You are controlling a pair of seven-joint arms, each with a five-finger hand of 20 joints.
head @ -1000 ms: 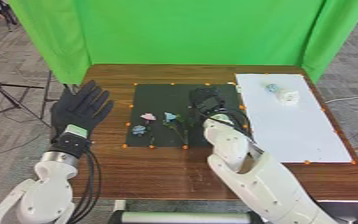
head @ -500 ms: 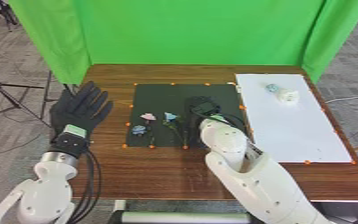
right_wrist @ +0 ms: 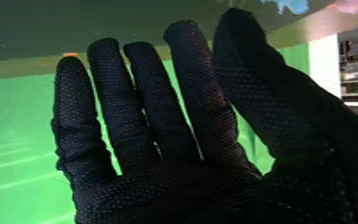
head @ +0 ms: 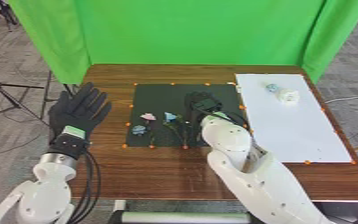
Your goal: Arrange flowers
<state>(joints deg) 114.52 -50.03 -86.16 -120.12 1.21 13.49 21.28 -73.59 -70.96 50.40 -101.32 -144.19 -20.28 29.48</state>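
Observation:
In the head view my right hand is over the right part of the dark mat. To its left on the mat lie a pink flower, a light blue flower and a greyer blue flower. In the right wrist view the right hand is open with straight fingers, holding nothing; a blue flower and a pink flower are beyond it. My left hand is open left of the mat. A white vase is on the white board, a blue bloom beside it.
The white board covers the table's right side, with small orange markers around it and the mat. A green curtain hangs behind the brown table. Cables run along both arms.
My right hand has moved slightly left and toward the near side over the mat. The left hand stays nearly in place, and the flowers look unmoved.

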